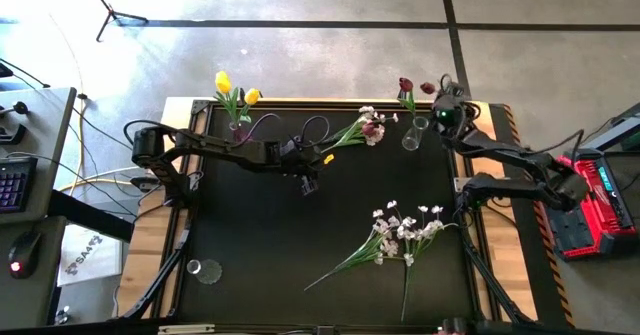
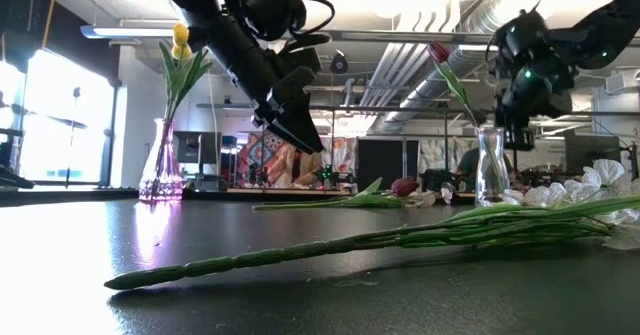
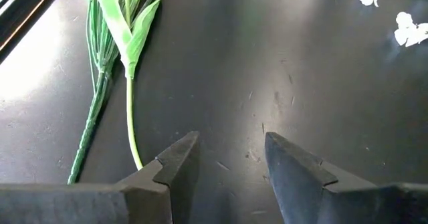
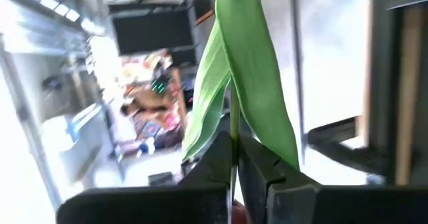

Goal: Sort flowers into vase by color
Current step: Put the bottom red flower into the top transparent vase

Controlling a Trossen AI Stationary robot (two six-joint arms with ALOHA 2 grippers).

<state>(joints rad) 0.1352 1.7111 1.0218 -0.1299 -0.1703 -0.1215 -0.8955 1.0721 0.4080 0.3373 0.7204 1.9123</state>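
Dark red tulip on a long green stem [image 1: 405, 87] sits upper right of the high frame, over a clear glass vase [image 1: 417, 133] at the black worktop's [image 1: 260, 235] far edge. Right tool [image 4: 235, 158] is clamped tight on that stem, green leaf fanning just above the fingers. Yellow tulips [image 1: 234, 90] stand in a pinkish glass vase [image 1: 239, 131], upper left of centre. A white blossom spray and a separate dark red tulip lie upper centre beside the clear vase. White-pink blossom sprays [image 1: 398, 233] lie lower right of centre. Left tool [image 1: 307, 182] hangs over mid worktop, fingers partly apart, holding nothing, green stems near its tips. Another empty clear glass [image 1: 204, 271] lower left.
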